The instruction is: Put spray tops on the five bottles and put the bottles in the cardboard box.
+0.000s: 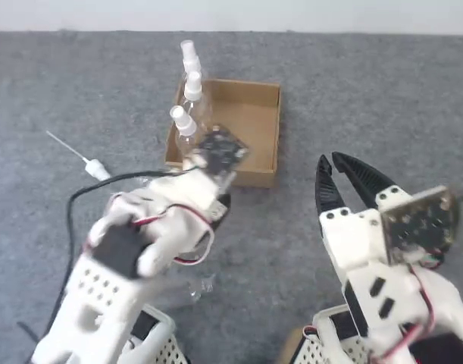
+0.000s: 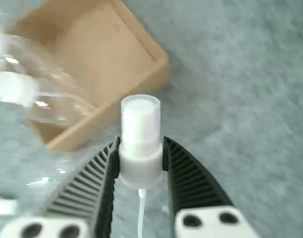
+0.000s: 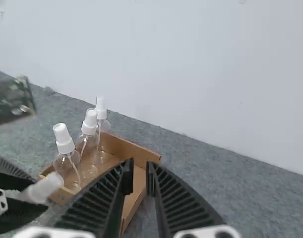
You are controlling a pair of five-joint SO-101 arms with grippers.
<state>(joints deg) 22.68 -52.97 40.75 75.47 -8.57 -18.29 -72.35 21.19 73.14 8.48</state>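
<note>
The cardboard box (image 1: 250, 125) lies at the far middle of the grey table. Three clear bottles with white spray tops (image 1: 187, 121) (image 3: 67, 153) stand along its left side. Just in front of the box, my left gripper (image 2: 140, 151) is shut on a white spray top (image 2: 140, 134) whose thin tube hangs down between the fingers. The left arm (image 1: 155, 227) stretches from the near left towards the box. My right gripper (image 1: 330, 158) (image 3: 139, 171) hangs to the right of the box, open by a narrow gap with nothing in it.
Another spray top with a long tube (image 1: 91, 163) lies on the carpet left of the box. Something clear, perhaps a bottle (image 1: 201, 287), glints beside the left arm near the front. A white wall (image 3: 191, 59) rises behind the table.
</note>
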